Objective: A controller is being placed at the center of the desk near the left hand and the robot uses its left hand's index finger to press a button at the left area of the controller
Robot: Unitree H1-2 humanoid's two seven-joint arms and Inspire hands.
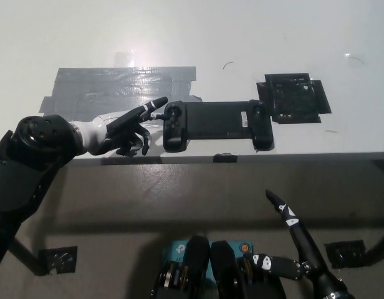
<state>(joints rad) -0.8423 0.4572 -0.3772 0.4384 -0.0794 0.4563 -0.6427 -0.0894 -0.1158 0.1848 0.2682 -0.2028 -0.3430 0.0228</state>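
Observation:
A long black controller (217,123) lies flat near the front edge of the white desk (198,37), with grips at both ends and a thumbstick at its left end. My white left hand (126,129) sits just left of it, its index finger stretched out with the dark tip close to the controller's upper left corner and the other fingers curled under. It holds nothing. My black right hand (298,249) rests low at the bottom right, off the desk, one finger pointing up.
A patch of grey tape (117,90) covers the desk behind my left hand. A black square pad (293,98) lies just right of the controller. The desk's front edge (242,157) runs below the controller.

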